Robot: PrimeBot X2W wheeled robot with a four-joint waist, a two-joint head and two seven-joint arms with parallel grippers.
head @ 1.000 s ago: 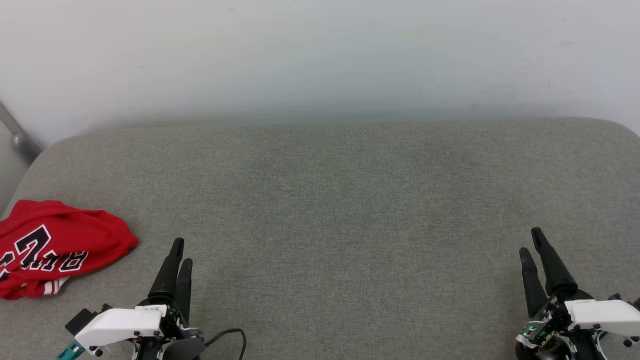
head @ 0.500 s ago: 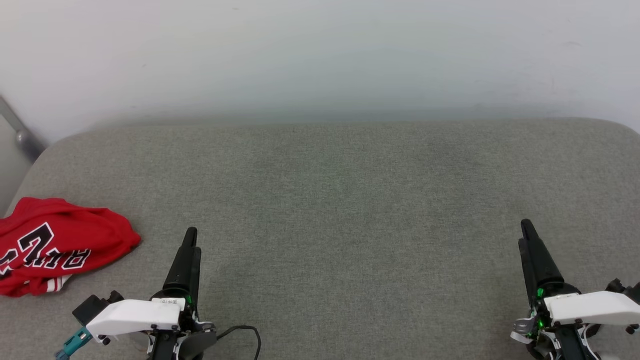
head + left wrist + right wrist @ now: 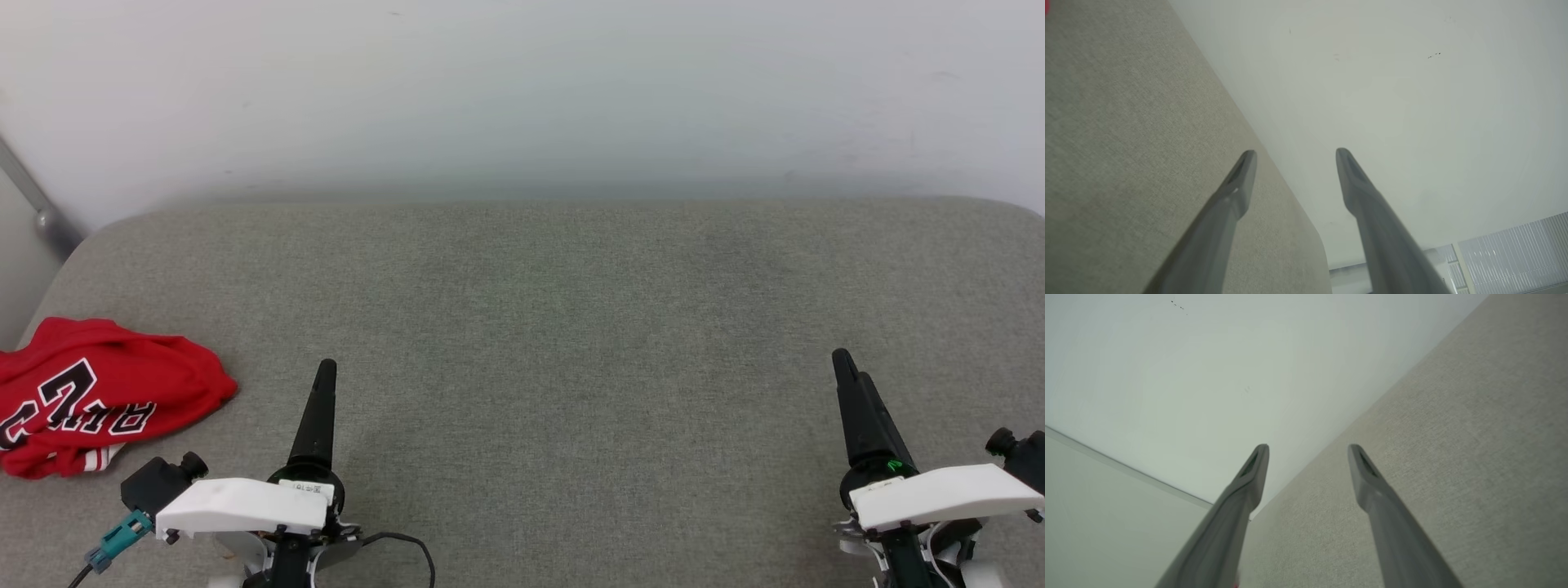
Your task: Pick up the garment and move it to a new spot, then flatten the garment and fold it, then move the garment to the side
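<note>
The pale wall (image 3: pixel 522 90) is running across the back, and the grey padded surface (image 3: pixel 555 327) is butting up against it, offering a broad bare stretch in the middle. I judge that this stretch is going to serve as the new spot and the folding ground.

The garment (image 3: pixel 106 392) is lying bunched in a loose heap at the surface's near left edge, apart from the left gripper (image 3: pixel 325 369) and to its left. Its black white-edged lettering is showing upside down, and a strip of red-and-white trim is peeking out underneath. Crumpled and untouched like this, it is putting the task at its first step, the pick-up not yet made.

The left gripper and the right gripper (image 3: pixel 845 363) are being held over the near side of the surface, well apart, with their tips pointing toward the wall. This is probably a ready pose that is keeping the middle open. In the left wrist view the fingers (image 3: pixel 1237 192) are standing parted with a plain gap and are gripping nothing; the right arm's fingers (image 3: pixel 1372 486) are doing the same.

A black cable (image 3: pixel 408 547) is looping out beside the left wrist, and a teal connector (image 3: pixel 122 543) is hanging off its other side.

As for holding things, the padded surface is the one bearer here, and what it is carrying is the garment
</note>
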